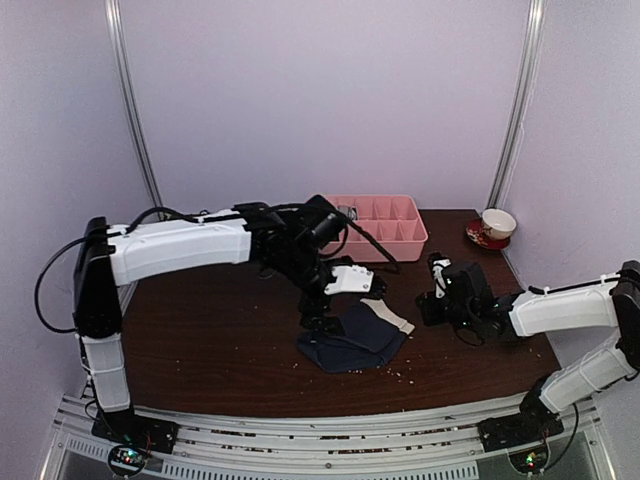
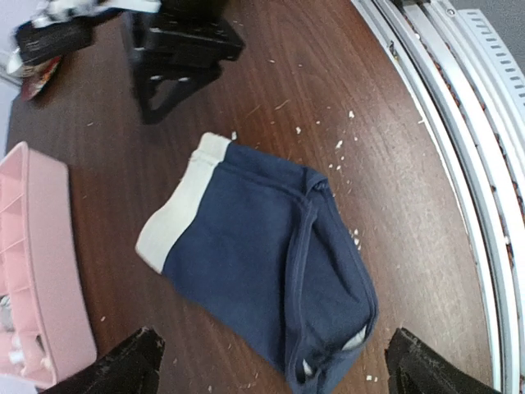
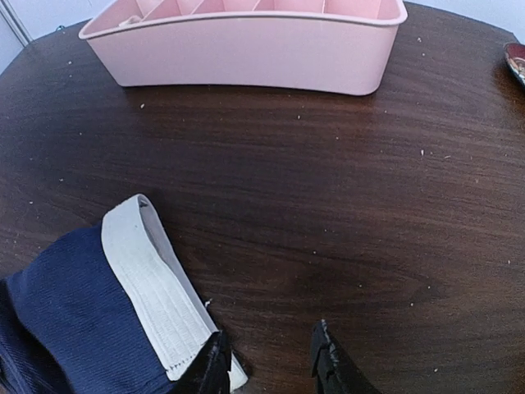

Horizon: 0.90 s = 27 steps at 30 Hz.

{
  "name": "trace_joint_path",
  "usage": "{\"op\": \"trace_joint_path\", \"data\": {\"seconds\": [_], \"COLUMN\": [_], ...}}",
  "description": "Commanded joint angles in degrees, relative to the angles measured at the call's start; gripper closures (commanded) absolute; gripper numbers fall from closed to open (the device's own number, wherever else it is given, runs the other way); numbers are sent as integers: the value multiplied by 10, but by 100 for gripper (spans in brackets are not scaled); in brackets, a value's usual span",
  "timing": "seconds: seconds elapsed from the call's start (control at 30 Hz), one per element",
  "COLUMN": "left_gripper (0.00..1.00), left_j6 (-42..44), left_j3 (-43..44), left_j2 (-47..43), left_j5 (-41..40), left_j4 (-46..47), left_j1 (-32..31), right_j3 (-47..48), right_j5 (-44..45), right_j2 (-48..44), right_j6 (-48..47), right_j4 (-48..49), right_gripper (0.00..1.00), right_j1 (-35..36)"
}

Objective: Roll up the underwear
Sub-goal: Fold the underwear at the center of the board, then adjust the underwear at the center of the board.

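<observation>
The navy underwear [image 1: 350, 340] with a cream-white waistband [image 1: 396, 319] lies folded flat on the dark table, just in front of the middle. In the left wrist view the underwear [image 2: 262, 279] fills the centre, waistband [image 2: 176, 215] toward the tray. My left gripper [image 1: 318, 320] hovers over its left edge, and in that wrist view this gripper [image 2: 271, 379] stands wide open and holds nothing. My right gripper [image 1: 426, 306] is low beside the waistband end. It [image 3: 271, 368] is open, with bare table between the jaws, and its left finger [image 3: 215, 369] is at the waistband [image 3: 152, 283] corner.
A pink compartment tray [image 1: 405, 238] stands behind the cloth, with a dark grey bundle [image 1: 345, 212] in a back compartment. A cup on a red saucer [image 1: 494, 226] sits at the back right. White crumbs dot the table near its front edge [image 2: 426, 164].
</observation>
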Motion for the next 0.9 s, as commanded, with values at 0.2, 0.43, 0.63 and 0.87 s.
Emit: {"op": "trace_joint_path", "data": {"seconds": [0.2, 0.43, 0.63, 0.87], "left_gripper": [2, 2, 2, 12], "left_j6": [30, 2, -10, -24], "left_j3": [-292, -363, -359, -344], "left_j2": [-131, -110, -90, -64], "left_j5": [-11, -49, 9, 31], "left_j4": [172, 276, 277, 265], "left_j1": [139, 140, 140, 139], "right_j3": [13, 47, 45, 46], "right_j5": [-23, -57, -62, -73], "right_j2": [48, 106, 126, 136], "right_j6": [17, 31, 35, 39], "right_j4": [-42, -63, -60, -60], "right_gripper": [64, 67, 68, 70], "right_j1": [-1, 0, 2, 6]}}
